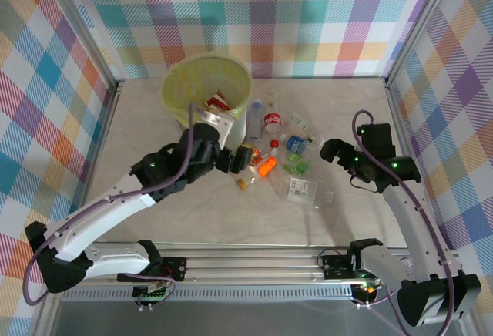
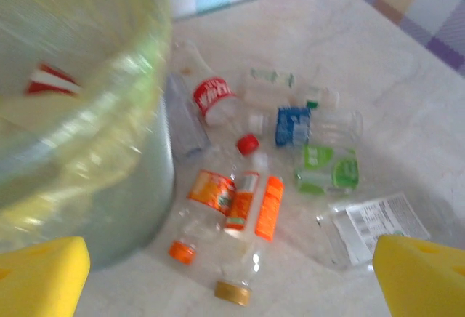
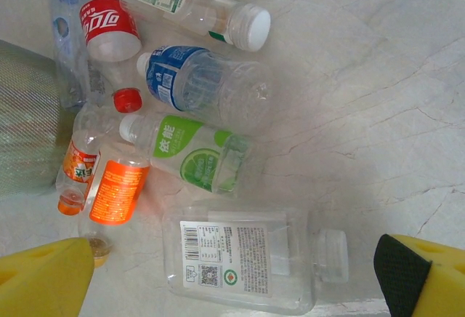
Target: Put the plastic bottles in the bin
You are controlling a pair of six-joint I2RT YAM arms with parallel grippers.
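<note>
Both grippers are held open and empty. The bin (image 1: pixel 171 82) is seen just ahead and to the left of the left gripper (image 1: pixel 235 159), with a red-and-white labelled item (image 1: pixel 218 102) inside. The plastic bottles (image 1: pixel 267 166) are scattered on the table (image 3: pixel 378 77) between it and the right gripper (image 1: pixel 330 151), the nearest just beside the bin's wall. Bare tabletop is left ahead-right of the right pads (image 3: pixel 43 277).

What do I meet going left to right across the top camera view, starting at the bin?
The bin → red-label bottle → blue-label bottle → right end effector.
</note>
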